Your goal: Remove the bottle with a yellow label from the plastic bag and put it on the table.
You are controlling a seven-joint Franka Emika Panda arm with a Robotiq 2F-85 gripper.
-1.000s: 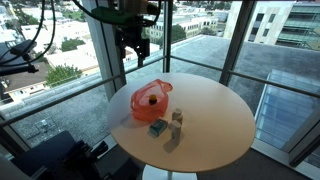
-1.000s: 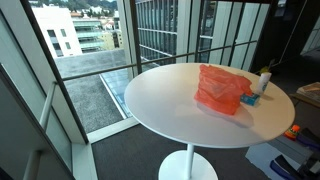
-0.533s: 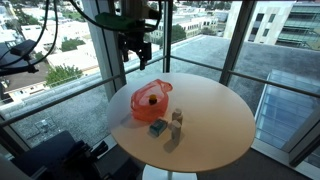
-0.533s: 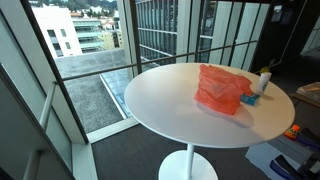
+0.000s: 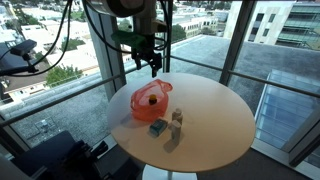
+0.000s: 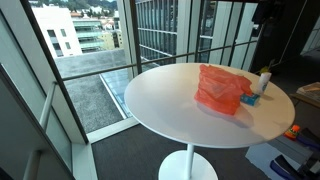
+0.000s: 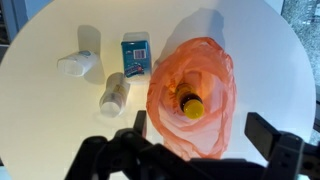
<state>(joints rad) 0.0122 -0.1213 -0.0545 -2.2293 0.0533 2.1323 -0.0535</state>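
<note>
A translucent orange plastic bag (image 5: 150, 100) lies on the round white table (image 5: 215, 125) and shows in both exterior views (image 6: 222, 88). In the wrist view the bag (image 7: 215, 75) stands open towards the camera. A bottle with a yellow cap (image 7: 191, 106) sits inside it; its label is hidden by the bag. My gripper (image 5: 150, 63) hangs in the air above the bag, apart from it. In the wrist view the gripper (image 7: 205, 135) is open and empty, with its two dark fingers on either side of the bag's near end.
Beside the bag are a blue and white box (image 7: 135, 54), a white bottle and a pale bottle (image 7: 113, 93). The box (image 5: 157, 128) and a bottle (image 5: 177, 118) stand well in from the table's edge. Glass walls with dark frames (image 5: 232, 40) surround the table.
My arm has moved a little sideways and come a little lower. The bag and the other objects have not moved.
</note>
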